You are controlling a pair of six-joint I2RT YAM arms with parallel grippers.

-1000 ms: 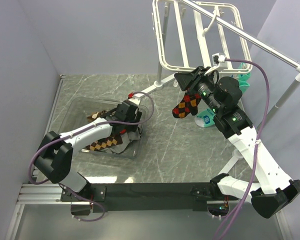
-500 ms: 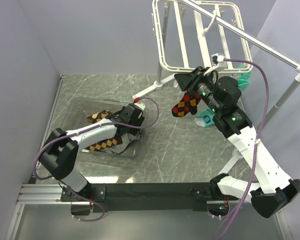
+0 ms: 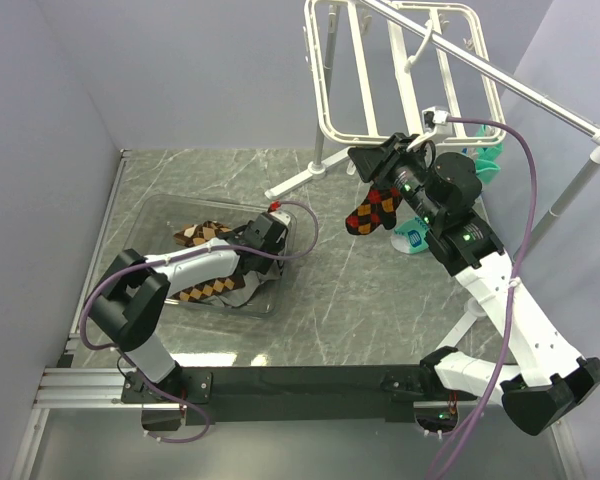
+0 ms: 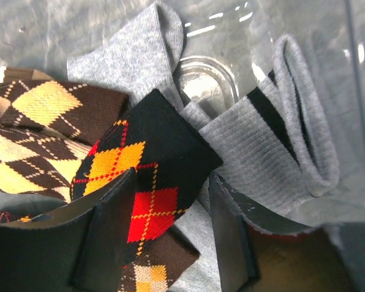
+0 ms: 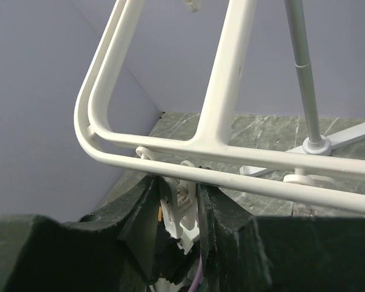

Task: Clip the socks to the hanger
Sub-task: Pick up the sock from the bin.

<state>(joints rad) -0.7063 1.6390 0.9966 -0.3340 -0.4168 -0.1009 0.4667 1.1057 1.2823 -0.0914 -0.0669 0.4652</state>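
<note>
The white hanger [image 3: 380, 70] hangs at the back right. My right gripper [image 3: 378, 160] is shut on one clip [image 5: 185, 210] under the hanger's near rim [image 5: 243, 182]. A black, red and orange argyle sock [image 3: 373, 212] hangs below that clip. My left gripper [image 3: 245, 260] is down in the clear tray [image 3: 150, 215], open. Its fingers [image 4: 231, 237] stand either side of a black-red argyle sock [image 4: 152, 182] and are closing on it. Brown argyle socks [image 4: 42, 115] lie to its left. A mint-green sock [image 3: 412, 238] hangs from the hanger behind the right arm.
Grey socks [image 4: 274, 146] lie in the tray beside the argyle ones. The silver pole stand [image 3: 520, 90] crosses above the hanger, and its white feet [image 3: 300, 180] spread over the table. More mint fabric [image 3: 488, 160] shows behind the right wrist. Walls close the left and back.
My left arm has swung lower and reached further into the tray, over the socks. My right gripper and the hanging sock have not moved.
</note>
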